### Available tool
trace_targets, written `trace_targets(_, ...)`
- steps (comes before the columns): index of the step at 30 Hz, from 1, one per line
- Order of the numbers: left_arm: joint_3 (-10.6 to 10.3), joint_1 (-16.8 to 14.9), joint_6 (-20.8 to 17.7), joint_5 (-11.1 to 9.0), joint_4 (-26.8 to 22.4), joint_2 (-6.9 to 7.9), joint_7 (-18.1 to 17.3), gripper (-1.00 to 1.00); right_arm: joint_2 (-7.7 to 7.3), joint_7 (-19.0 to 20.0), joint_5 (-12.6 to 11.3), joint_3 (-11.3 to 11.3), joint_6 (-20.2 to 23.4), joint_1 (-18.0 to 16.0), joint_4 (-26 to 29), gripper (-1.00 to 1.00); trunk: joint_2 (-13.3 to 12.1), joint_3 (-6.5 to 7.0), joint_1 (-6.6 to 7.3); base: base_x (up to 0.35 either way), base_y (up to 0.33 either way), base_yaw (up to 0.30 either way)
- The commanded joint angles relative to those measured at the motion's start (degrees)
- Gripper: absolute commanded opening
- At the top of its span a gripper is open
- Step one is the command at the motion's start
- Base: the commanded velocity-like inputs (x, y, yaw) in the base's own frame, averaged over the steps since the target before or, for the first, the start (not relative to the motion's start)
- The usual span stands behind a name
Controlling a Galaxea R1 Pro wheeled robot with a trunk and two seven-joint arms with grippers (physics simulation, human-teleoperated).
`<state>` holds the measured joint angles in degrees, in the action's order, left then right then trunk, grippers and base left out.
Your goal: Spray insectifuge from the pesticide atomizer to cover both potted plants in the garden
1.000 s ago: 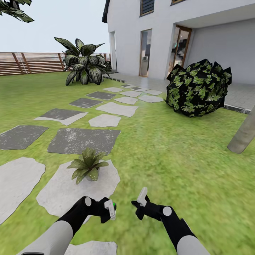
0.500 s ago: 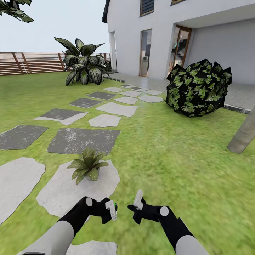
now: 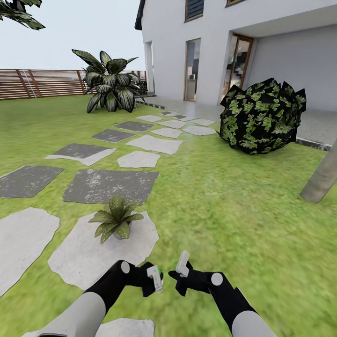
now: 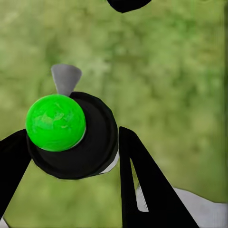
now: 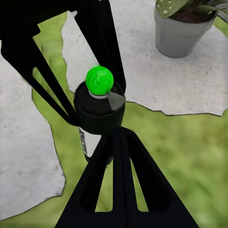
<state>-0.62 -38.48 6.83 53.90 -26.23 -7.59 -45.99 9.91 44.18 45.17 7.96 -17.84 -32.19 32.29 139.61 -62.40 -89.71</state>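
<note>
One potted plant (image 3: pixel 115 218) stands ahead-left of the atomizer (image 4: pixel 71 135), which the left gripper (image 3: pixel 150 278) clasps; right gripper's (image 3: pixel 181 271) fingers look closed, empty.

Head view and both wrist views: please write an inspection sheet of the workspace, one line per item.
Surface: green lawn with grey stone pavers.
Job's things: atomizer with green knob, between the left gripper's fingers; one potted plant on a pale paver ahead.
Clutter: nothing seen.
Grippers: left gripper shut on the atomizer; right gripper close beside it, fingers together, holding nothing.
Cables: nothing seen.
Surroundings: white house, round dark bush, large leafy plant, wooden fence, a grey trunk.
</note>
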Motion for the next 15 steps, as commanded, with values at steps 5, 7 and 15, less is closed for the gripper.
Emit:
trace_targets(5, 0.0, 0.0, 0.6, 0.6, -0.1, -0.65, -0.1, -1.00, 0.09, 0.3, 0.5, 0.5, -0.3, 0.0, 0.0, -1.00, 0.0, -0.05, 0.01, 0.000, 0.000, 0.000)
trace_targets(7, 0.0, 0.0, 0.6, 0.6, -0.1, -0.72, -0.1, -1.00, 0.09, 0.3, 0.5, 0.5, -0.3, 0.0, 0.0, -1.00, 0.0, -0.05, 0.01, 0.000, 0.000, 0.000)
trace_targets(15, 0.1, 0.0, 0.6, 0.6, 0.0, -1.32, -0.1, -1.00, 0.09, 0.3, 0.5, 0.5, -0.3, 0.0, 0.0, -1.00, 0.0, -0.05, 0.01, 0.000, 0.000, 0.000)
